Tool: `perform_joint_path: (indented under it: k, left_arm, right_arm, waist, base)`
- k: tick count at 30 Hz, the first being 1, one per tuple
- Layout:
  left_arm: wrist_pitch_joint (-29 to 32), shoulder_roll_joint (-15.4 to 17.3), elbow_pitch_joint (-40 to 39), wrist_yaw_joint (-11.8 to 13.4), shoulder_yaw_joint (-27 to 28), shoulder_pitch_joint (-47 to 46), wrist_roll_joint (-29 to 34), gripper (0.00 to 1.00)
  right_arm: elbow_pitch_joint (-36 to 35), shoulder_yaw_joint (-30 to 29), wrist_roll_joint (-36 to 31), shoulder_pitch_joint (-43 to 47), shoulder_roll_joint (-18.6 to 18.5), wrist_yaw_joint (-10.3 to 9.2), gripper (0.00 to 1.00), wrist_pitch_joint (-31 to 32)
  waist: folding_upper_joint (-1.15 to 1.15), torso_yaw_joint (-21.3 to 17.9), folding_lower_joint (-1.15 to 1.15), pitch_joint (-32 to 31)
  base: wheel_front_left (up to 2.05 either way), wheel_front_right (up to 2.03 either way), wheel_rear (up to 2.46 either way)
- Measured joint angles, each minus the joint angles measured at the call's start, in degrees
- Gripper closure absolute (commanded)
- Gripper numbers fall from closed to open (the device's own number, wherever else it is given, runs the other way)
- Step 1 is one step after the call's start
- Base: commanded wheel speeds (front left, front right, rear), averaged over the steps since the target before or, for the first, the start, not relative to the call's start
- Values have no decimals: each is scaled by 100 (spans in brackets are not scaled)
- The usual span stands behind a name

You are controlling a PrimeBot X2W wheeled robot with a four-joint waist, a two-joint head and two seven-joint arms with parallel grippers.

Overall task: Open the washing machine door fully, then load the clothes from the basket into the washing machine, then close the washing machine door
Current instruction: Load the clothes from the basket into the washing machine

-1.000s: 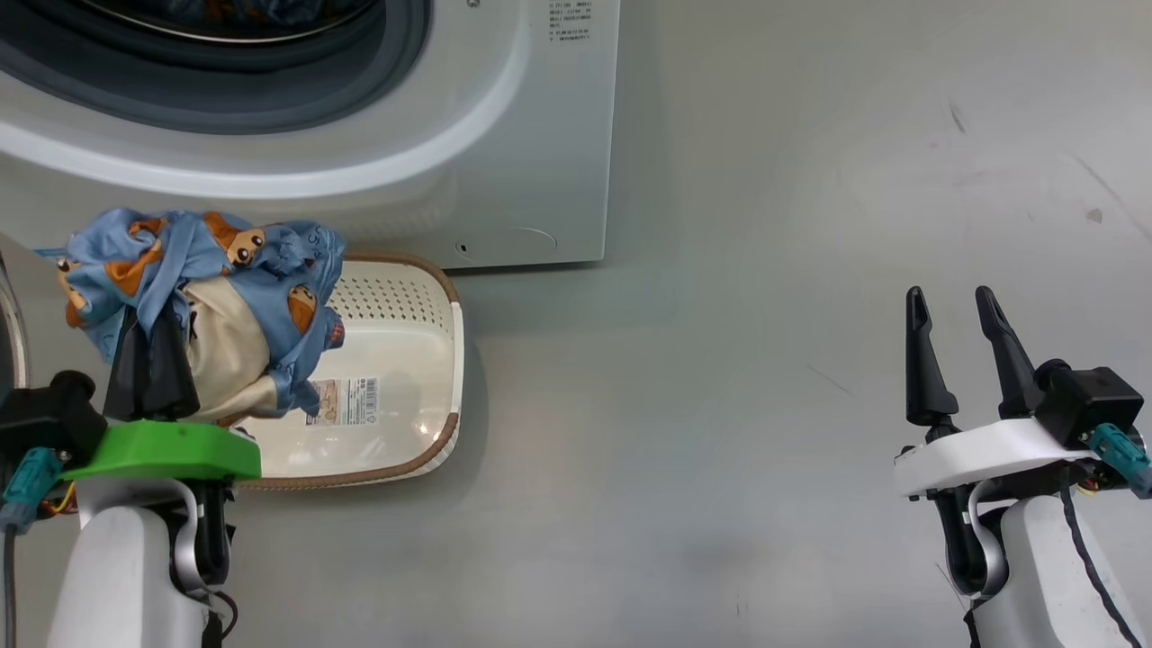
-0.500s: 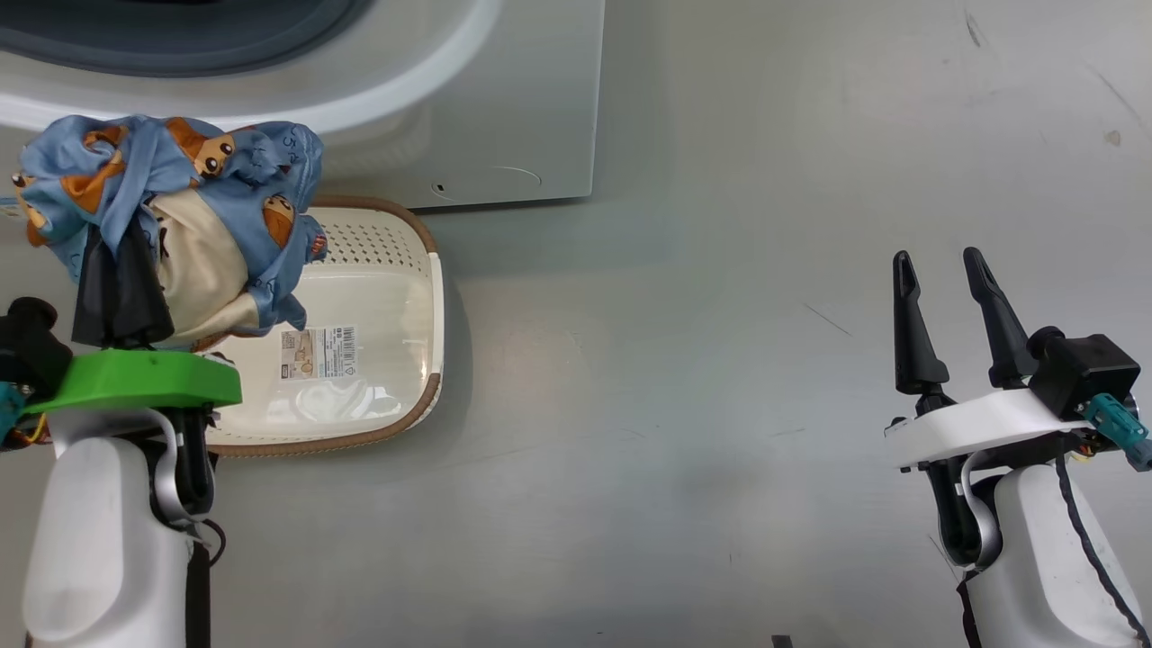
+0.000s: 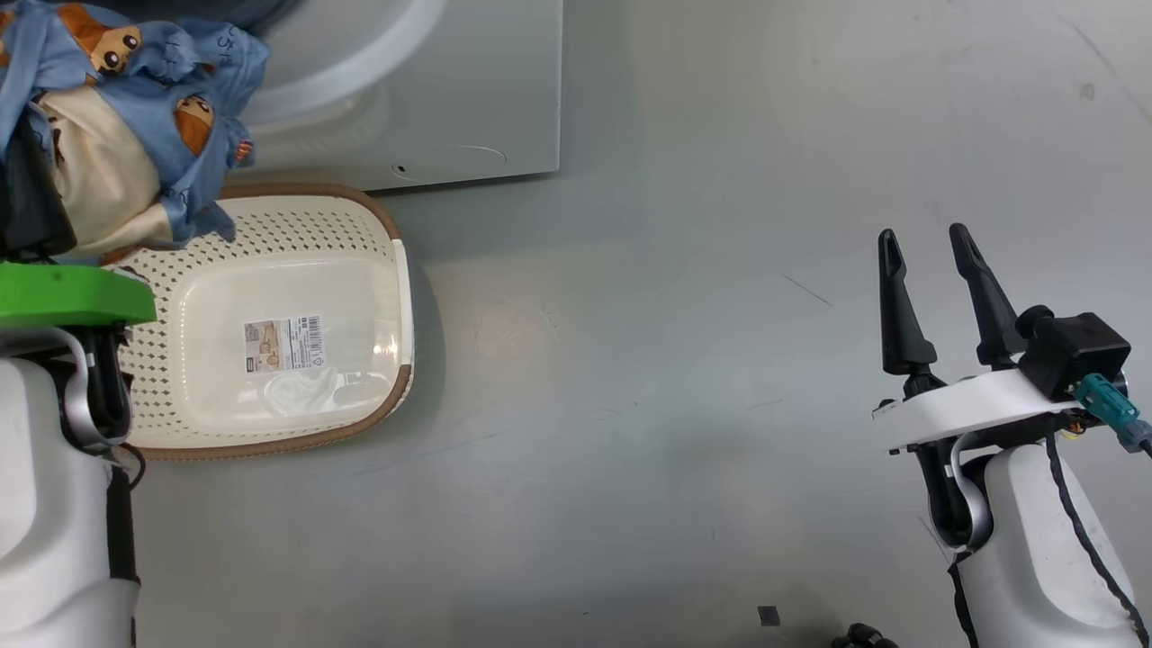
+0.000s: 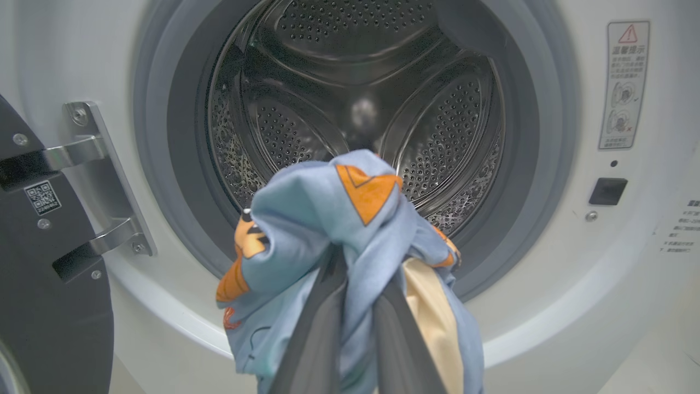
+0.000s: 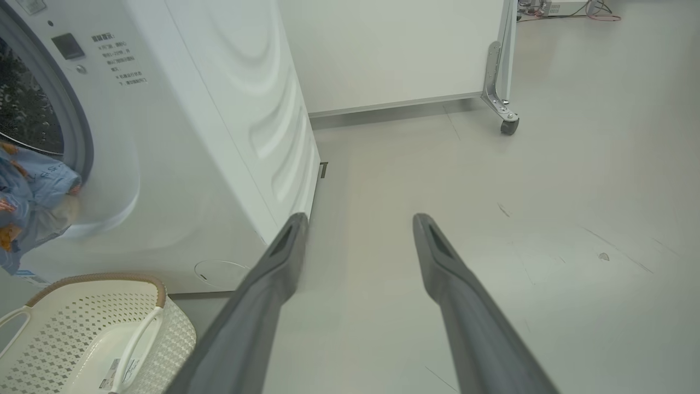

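so the left gripper (image 4: 358,273) is clamped tight on the clothes (image 4: 328,219), a blue bear-print bundle with a cream lining, held up right in front of the washing machine (image 4: 579,262), down around 6 o'clock of the drum mouth (image 4: 355,82) in the left wrist view. The door (image 4: 49,295) is swung open, black rim at 9 o'clock there. In the head view the bundle is up at 10 o'clock and the basket (image 3: 297,444) sits on the floor (image 3: 675,315) at 9 o'clock, near the machine's front, label sticker (image 3: 282,343) showing on its bottom. The right gripper (image 3: 924,236) is over at 4 o'clock, well apart, fingers spread, holding nothing
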Motion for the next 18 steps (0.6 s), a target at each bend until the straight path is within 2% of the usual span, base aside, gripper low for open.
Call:
perform_joint_path:
  k: [7, 9, 18]
  left_arm:
    - [4, 261, 240, 0, -62, -524, -5, 100]
    - [96, 424, 292, 0, -107, -713, 99, 100]
    - [361, 706, 495, 0, -102, -1552, 70, 100]
  right_arm:
    - [-18, 9, 16, -115, -3, 0, 0, 0]
    - [-22, 32, 19, -135, -3, 0, 0, 0]
    - [-18, 123, 109, -291, 0, 0, 0, 0]
  waist:
    - [0, -153, 0, 217]
    - [0, -198, 0, 286]
    - [0, -424, 0, 586]
  base:
    - [0, 0, 0]
    - [0, 0, 0]
    - [0, 0, 0]
